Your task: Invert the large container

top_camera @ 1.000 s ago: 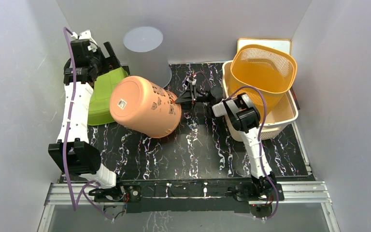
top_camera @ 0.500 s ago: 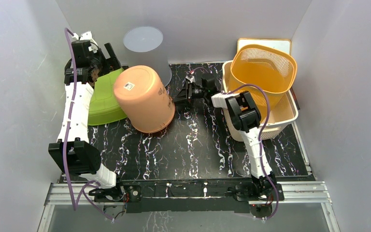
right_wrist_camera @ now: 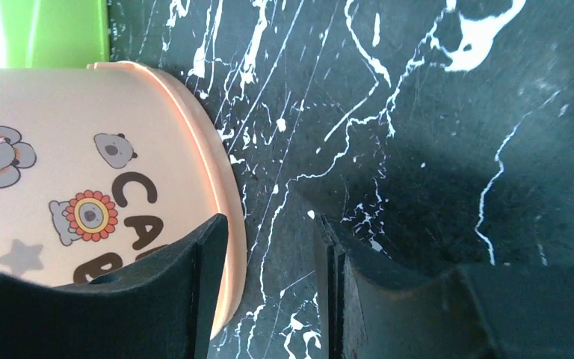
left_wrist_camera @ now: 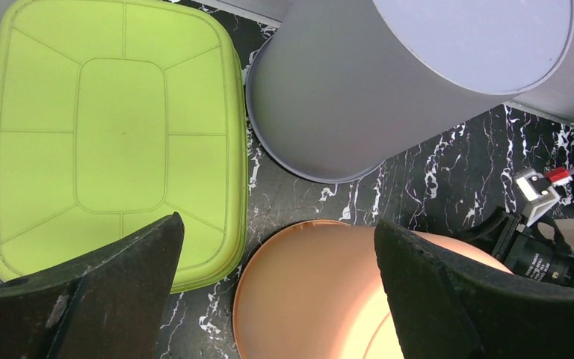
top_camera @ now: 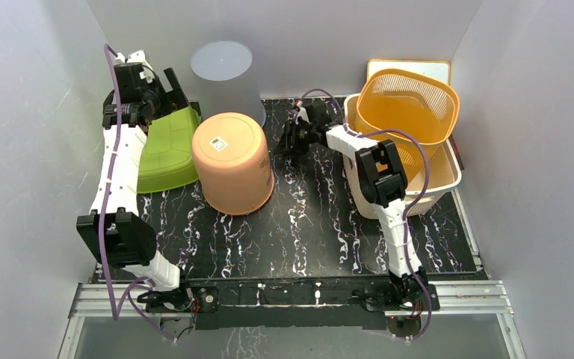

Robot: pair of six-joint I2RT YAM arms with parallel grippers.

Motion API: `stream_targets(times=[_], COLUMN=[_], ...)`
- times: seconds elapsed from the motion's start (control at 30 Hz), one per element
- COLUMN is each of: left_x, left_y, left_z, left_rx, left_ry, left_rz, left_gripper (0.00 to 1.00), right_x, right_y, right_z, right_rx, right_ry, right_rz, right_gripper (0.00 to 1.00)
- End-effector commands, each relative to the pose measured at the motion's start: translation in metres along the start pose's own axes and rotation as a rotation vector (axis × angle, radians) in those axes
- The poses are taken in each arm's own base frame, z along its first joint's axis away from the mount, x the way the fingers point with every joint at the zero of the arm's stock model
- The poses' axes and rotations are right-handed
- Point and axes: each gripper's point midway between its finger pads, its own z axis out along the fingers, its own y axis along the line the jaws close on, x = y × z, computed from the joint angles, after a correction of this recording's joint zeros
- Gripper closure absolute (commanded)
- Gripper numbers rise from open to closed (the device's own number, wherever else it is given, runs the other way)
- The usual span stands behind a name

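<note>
Across the dark marbled table (top_camera: 306,224), the things are taken by size. At the back, a grey bin (top_camera: 223,75) is seen standing mouth down. Just in front of it, the peach bucket (top_camera: 233,164), judged to be the large container of the task, is found left of centre, with its flat base facing up and its rim on the table. On the right, a beige tub (top_camera: 441,176) is seen with an orange mesh basket (top_camera: 407,105) tilted inside it. At the left edge, a green basin (top_camera: 166,153) lies bottom up, close beside the bucket.

The left gripper (left_wrist_camera: 276,224) is held above the gap between basin and bin, its fingers spread to the full, and nothing is carried. The right gripper (right_wrist_camera: 270,232) is held low just beside the bucket's rim, its fingers parted with only bare table between them, so nothing is pinched.

The turning itself is judged to be done, and the step in hand is taken to be the letting go. What is called for next is a clean retreat of the right arm, up and away from the rim, so that the bucket is not nudged or tipped.
</note>
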Motion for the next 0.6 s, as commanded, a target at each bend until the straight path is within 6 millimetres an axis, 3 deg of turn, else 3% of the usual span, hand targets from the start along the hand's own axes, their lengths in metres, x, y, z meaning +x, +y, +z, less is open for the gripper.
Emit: stream_targets(times=[0.0,0.17,0.33,0.43,0.57], left_x=[-0.001,-0.008,-0.022,-0.031,-0.043], left_y=[-0.005,-0.012,-0.036,-0.056,-0.086], left_z=[-0.004,-0.009,-0.010,-0.013,-0.020], left_rx=[0.021,0.053,0.138,0.186,0.243], left_ry=[-0.005,-0.024,-0.047,-0.060,-0.083], left_rz=[0.007,-0.010,-0.047,-0.039,-0.019], left_gripper=[0.01,0.02,0.02,0.02,0.02], right_x=[-0.045,-0.066,-0.041,-0.018,-0.002], right_y=[0.041,0.084,0.091,0.092,0.107], right_z=[-0.037,-0.067,-0.082,-0.076,-0.046], right_rx=[0.191,0.263,0.333,0.321,0.306], right_ry=[-0.101,-0.189,-0.167,-0.116,-0.078], right_rz=[-0.230,-0.322,-0.350,-0.348,-0.456], right_gripper=[0.56,0.55,0.55,0.55,0.56])
